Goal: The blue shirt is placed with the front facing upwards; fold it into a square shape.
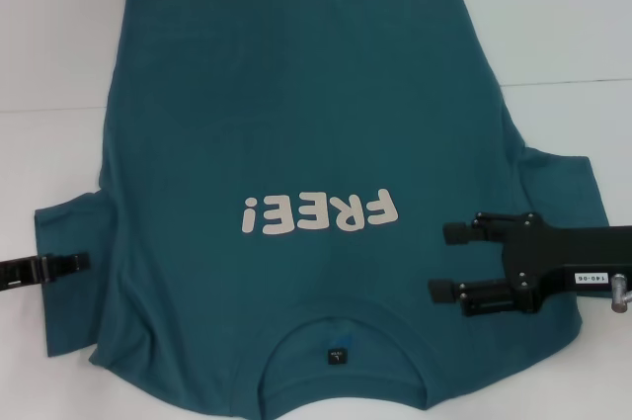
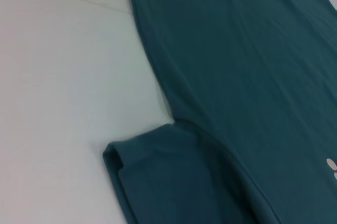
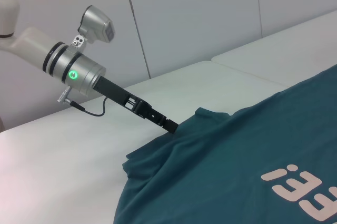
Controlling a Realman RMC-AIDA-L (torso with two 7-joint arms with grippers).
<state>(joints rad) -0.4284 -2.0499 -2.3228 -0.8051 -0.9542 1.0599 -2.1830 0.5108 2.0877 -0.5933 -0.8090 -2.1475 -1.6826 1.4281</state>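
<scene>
I see the blue shirt (image 1: 296,143) spread front up across the white surface (image 1: 553,15), collar at the near edge. My left gripper (image 1: 74,263) is closing its jaws on the left sleeve's edge near the surface's left side. My right gripper (image 1: 446,262) hovers over the shirt's body, jaws released.

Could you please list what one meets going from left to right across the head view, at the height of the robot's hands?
Left hand at the sleeve edge → the blue shirt's left sleeve → white "FREE!" lettering → right hand, open above the shirt → right sleeve.
</scene>
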